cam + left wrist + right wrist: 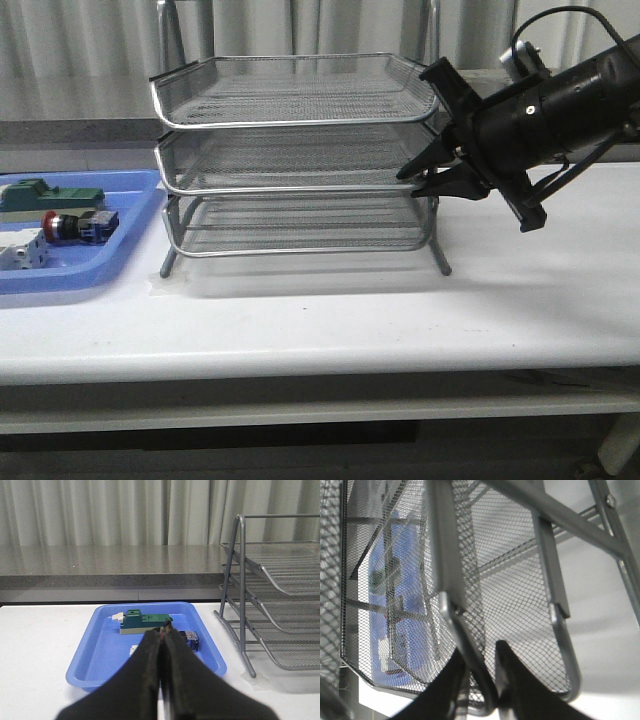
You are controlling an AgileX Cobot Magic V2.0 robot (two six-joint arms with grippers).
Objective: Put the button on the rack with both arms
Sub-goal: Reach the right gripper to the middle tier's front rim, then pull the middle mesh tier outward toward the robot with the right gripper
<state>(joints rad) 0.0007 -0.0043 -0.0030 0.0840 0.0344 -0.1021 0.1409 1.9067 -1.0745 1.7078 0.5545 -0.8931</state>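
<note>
The button (pixel 75 226), with a red head and a blue rear, lies in the blue tray (pixel 130 250) at the left. In the left wrist view its blue rear (pixel 192 640) shows just past my left gripper (pixel 165 628), which is shut and empty, in front of the tray; that gripper is out of the front view. The silver three-tier rack (pixel 300 121) stands mid-table. My right gripper (pixel 408 180) is at the rack's right end, at the middle tier. In the right wrist view its fingers (pixel 479 652) are closing on a rim wire of the rack (pixel 442 570).
The blue tray (pixel 100 645) also holds a green block (pixel 50 195) and a white block (pixel 22 252). The rack's post (pixel 241 580) stands just right of the tray. A grey ledge and curtains run behind the white table.
</note>
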